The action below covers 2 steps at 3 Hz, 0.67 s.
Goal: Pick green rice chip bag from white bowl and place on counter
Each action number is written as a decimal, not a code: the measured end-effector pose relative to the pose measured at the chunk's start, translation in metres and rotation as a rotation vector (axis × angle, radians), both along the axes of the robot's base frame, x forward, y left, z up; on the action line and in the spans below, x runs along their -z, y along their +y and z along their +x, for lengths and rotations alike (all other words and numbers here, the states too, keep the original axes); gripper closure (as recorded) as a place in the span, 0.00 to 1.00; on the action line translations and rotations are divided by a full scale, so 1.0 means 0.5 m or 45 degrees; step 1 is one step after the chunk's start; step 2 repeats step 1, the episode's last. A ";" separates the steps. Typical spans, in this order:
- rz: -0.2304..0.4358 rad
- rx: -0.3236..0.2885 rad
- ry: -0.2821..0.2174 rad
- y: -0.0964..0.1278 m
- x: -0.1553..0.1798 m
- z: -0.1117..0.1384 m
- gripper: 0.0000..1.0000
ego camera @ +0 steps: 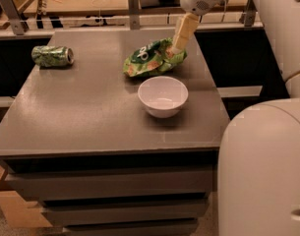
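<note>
On counter (90, 112) behind white bowl (163, 96): green rice chip bag (147, 60); claw (177, 47) at its right edge, grip state unclear.

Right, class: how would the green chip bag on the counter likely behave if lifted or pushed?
The green rice chip bag looks crumpled, so probably floppy and light, sagging when lifted. Lying flat on the counter, it should slide, not roll. The gripper sits at its right end; the foil may slip.
</note>
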<state>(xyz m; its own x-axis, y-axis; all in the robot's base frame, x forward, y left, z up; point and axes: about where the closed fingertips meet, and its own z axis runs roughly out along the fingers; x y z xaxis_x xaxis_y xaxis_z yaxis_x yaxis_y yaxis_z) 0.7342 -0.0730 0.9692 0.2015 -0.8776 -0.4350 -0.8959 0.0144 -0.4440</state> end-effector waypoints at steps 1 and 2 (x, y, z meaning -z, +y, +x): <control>0.032 0.175 -0.028 -0.121 -0.019 -0.015 0.00; 0.032 0.175 -0.028 -0.121 -0.019 -0.015 0.00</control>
